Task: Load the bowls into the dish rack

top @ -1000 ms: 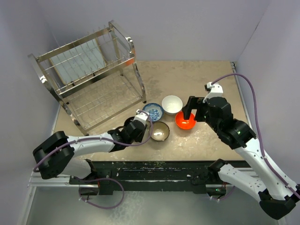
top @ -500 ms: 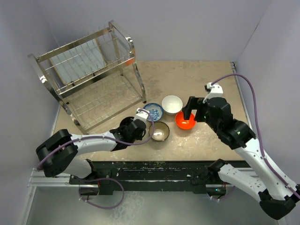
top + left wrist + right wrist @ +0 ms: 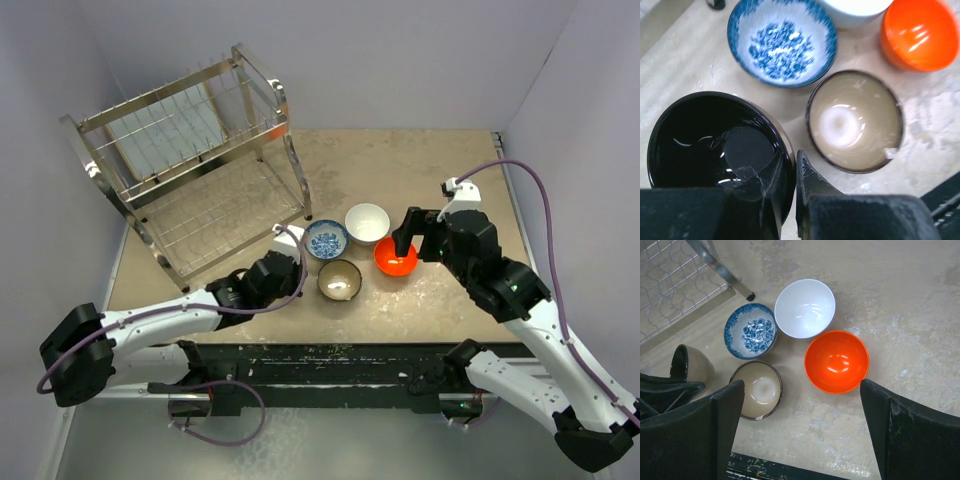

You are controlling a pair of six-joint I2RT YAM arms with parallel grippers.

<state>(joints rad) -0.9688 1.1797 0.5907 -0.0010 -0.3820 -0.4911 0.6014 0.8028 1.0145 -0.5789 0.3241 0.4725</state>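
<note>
While the left gripper (image 3: 792, 172) is clamped on the rim of the black-glazed bowl (image 3: 715, 145), tilted near the dish rack (image 3: 180, 160), the right gripper (image 3: 801, 385) hangs spread wide above 4 other bowls (image 3: 836, 361) on the table (image 3: 900, 300).

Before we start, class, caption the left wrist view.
Left end effector pinching dark bowl, with blue-patterned bowl, brown bowl, orange bowl nearby.

In the left wrist view, loses most of the white bowl (image 3: 855, 7) to the frame edge beyond the brown bowl (image 3: 855, 120), and crops the orange bowl (image 3: 917, 32) to its right. Hides the near rim of the black-lined bowl (image 3: 710, 140), left of the brown bowl, behind the left gripper (image 3: 786, 170). From above, cannot pick that bowl out under the wrist.
</note>
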